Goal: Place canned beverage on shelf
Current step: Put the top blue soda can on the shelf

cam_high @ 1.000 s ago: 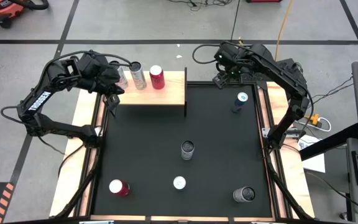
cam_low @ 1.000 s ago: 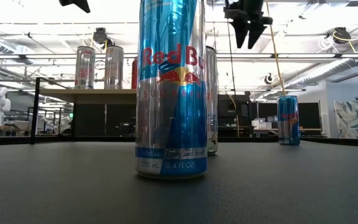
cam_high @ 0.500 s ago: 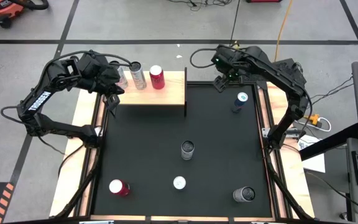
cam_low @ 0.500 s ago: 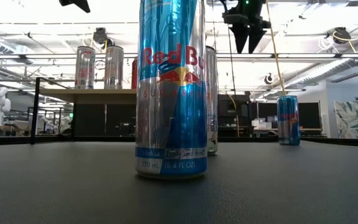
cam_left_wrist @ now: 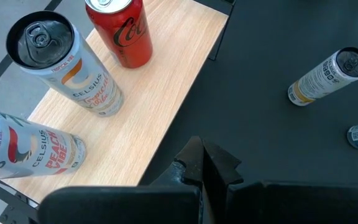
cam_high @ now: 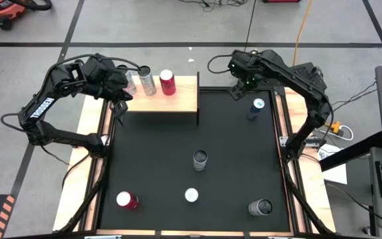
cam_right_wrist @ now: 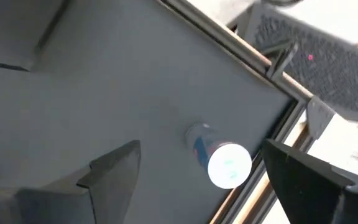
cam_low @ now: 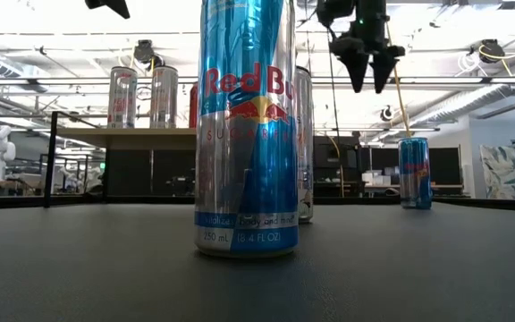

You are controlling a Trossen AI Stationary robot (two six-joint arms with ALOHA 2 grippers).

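The shelf (cam_high: 174,101), a light wooden top on thin dark legs, stands at the table's far left. On it stand two silver cans (cam_left_wrist: 67,68) (cam_left_wrist: 23,149) and a red can (cam_left_wrist: 122,31), all on their bases. My left gripper (cam_left_wrist: 202,163) hovers shut over the shelf's left end. A blue can (cam_high: 256,108) stands upright on the black mat at the far right. My right gripper (cam_low: 367,76) hangs open above the mat, up and to the left of this can. It points down and touches nothing. In the right wrist view the blue can (cam_right_wrist: 219,158) shows between the fingers, far below.
More cans stand on the mat: a silver one (cam_high: 199,159) at the middle, a red one (cam_high: 126,200) at the near left, a blue and silver one (cam_high: 191,195) at the near middle, a grey one (cam_high: 260,208) at the near right. Wooden rails (cam_high: 280,126) border the mat.
My right gripper has sunk toward the mat and drifted toward the blue can, tipping to point more steeply down. Its fingers have spread a little wider. The cans have not moved.
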